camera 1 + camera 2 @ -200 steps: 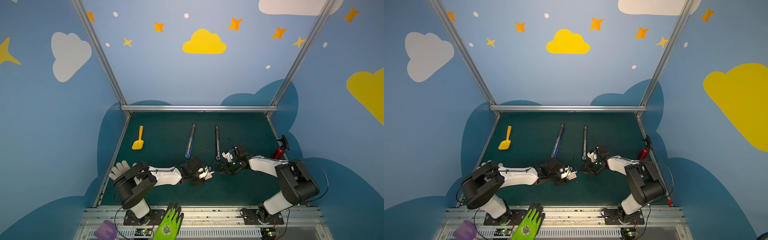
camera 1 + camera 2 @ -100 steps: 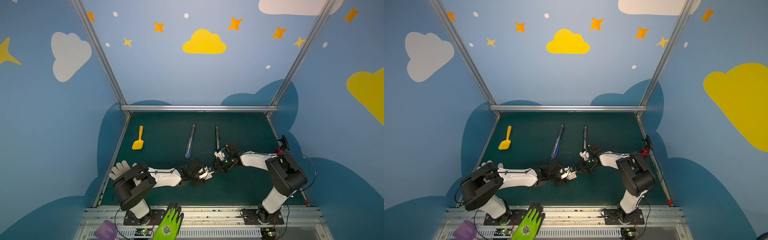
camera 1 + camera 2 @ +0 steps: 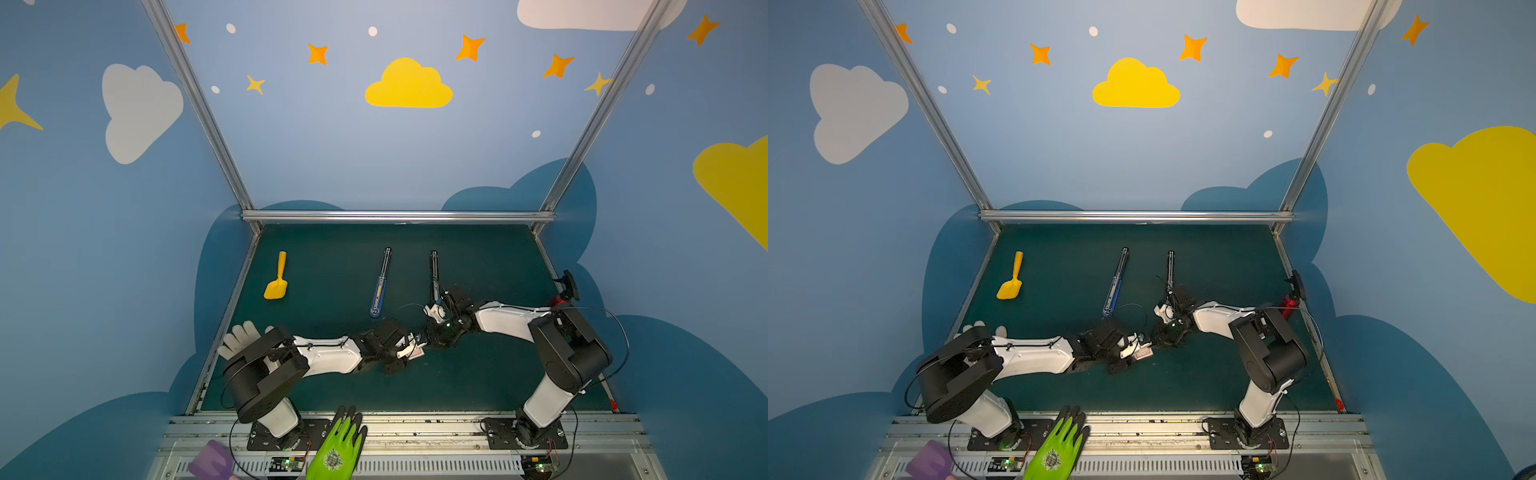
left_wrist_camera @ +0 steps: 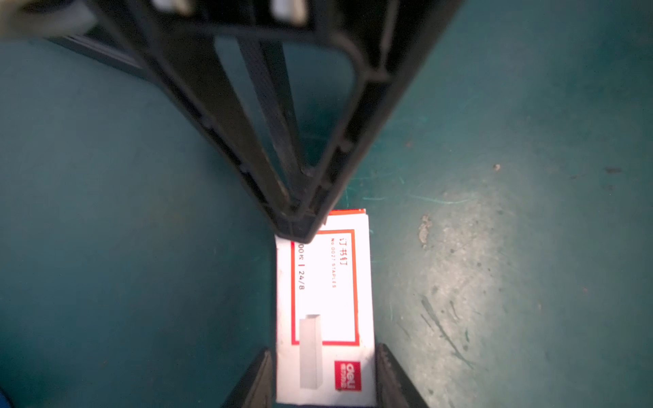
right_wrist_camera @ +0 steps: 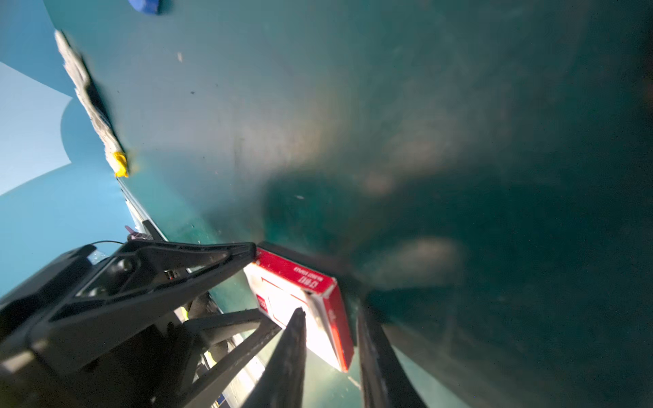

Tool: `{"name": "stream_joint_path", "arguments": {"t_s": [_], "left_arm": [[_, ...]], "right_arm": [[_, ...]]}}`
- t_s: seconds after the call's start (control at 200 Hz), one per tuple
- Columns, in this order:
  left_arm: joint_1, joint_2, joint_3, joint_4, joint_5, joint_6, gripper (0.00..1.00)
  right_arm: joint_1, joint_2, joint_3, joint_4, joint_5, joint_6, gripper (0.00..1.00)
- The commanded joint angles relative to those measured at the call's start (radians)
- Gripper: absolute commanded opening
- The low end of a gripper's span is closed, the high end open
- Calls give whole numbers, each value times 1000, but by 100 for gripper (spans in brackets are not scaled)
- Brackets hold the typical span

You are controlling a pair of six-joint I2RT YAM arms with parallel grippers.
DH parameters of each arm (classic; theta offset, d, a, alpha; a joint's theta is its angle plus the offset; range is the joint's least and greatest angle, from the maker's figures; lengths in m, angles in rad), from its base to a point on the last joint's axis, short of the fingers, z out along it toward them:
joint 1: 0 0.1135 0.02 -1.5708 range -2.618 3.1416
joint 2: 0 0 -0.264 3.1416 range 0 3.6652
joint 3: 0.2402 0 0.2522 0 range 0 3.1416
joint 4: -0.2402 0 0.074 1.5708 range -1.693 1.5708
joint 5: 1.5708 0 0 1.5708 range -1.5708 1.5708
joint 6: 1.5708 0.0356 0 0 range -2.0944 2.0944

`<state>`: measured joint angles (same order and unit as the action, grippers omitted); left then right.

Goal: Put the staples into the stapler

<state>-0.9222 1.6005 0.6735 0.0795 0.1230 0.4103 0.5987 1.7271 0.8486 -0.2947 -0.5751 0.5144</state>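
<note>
Box of staples (image 4: 325,300) is label-up at the green mat (image 4: 123,247), front-centre in both top views; we can't tell if it's resting or just off it. Left gripper (image 4: 322,349) has it, one finger pressed on each long side. Right gripper (image 5: 332,312) is at the box's far end, jaws narrow, straddling the red edge; we can't tell if it's pinching. Blue-handled bar (image 3: 379,286) and black bar (image 3: 434,270) lie further back.
</note>
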Motion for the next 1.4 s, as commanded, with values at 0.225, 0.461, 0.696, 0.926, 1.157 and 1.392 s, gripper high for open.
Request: {"name": "stream_joint_path", "arguments": {"t_s": [0.225,0.461,0.696,0.926,1.157,1.392], "left_arm": [[2,-2,-22,-41,9,4,44],[2,8,-17,-47,17,10,39],[2,17,-11,-61,26,15,36],[2,22,-6,-65,21,19,37],[-4,24,-7,-71,14,21,37],[-11,26,-10,-63,6,22,38]], "right_arm": [[19,59,-6,-115,96,-7,18],[13,28,-10,-133,130,-2,19],[-9,3,-32,-116,112,6,13],[-22,-24,-36,-151,156,-4,14],[-34,-63,-43,-175,202,-14,16],[-35,-98,-60,-112,91,-3,30]]}}
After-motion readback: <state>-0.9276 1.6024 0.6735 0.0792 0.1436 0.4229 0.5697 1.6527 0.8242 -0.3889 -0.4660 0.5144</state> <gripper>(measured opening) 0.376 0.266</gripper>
